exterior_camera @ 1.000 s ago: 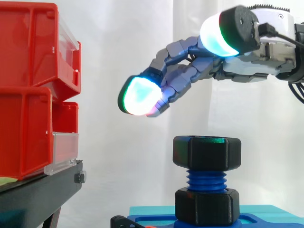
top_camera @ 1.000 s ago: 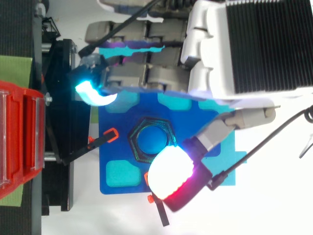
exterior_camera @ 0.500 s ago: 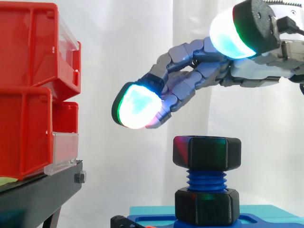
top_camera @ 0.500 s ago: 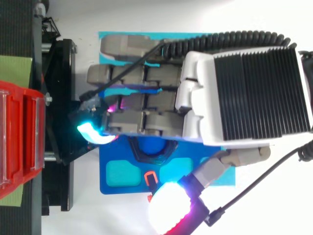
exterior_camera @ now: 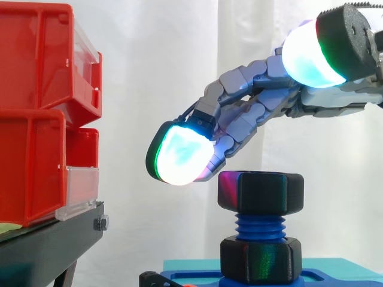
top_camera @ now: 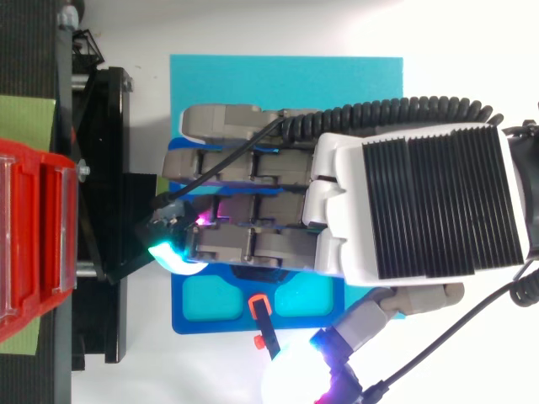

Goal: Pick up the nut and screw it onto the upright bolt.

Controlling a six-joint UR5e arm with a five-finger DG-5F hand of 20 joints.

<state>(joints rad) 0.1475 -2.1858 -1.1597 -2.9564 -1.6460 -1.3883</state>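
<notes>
Holds the robot hand (exterior_camera: pixel 335 101) in the upper right of the side view, palm down. Extends the fingers (exterior_camera: pixel 251 113) down-left toward frame centre, lightly bent, gripping nothing, foremost pad glowing white-cyan with a green rim. Sets the thumb (exterior_camera: pixel 311 57) high and well apart, pad cyan-white. From above, lays the fingers side by side, pointing left across frame centre, thumb at the bottom edge.

Under the hand (top_camera: pixel 337 210) in the top view: the middle of the blue base (top_camera: pixel 202 299). Cut off at the side view's right edge: the palm; at its left edge, the red bins (exterior_camera: pixel 36 113). The fingertips (exterior_camera: pixel 179 158) do not touch the nut (exterior_camera: pixel 261 190). Bolt (exterior_camera: pixel 260 226) thread mostly inside the nut and the lower nut (exterior_camera: pixel 260 260).
</notes>
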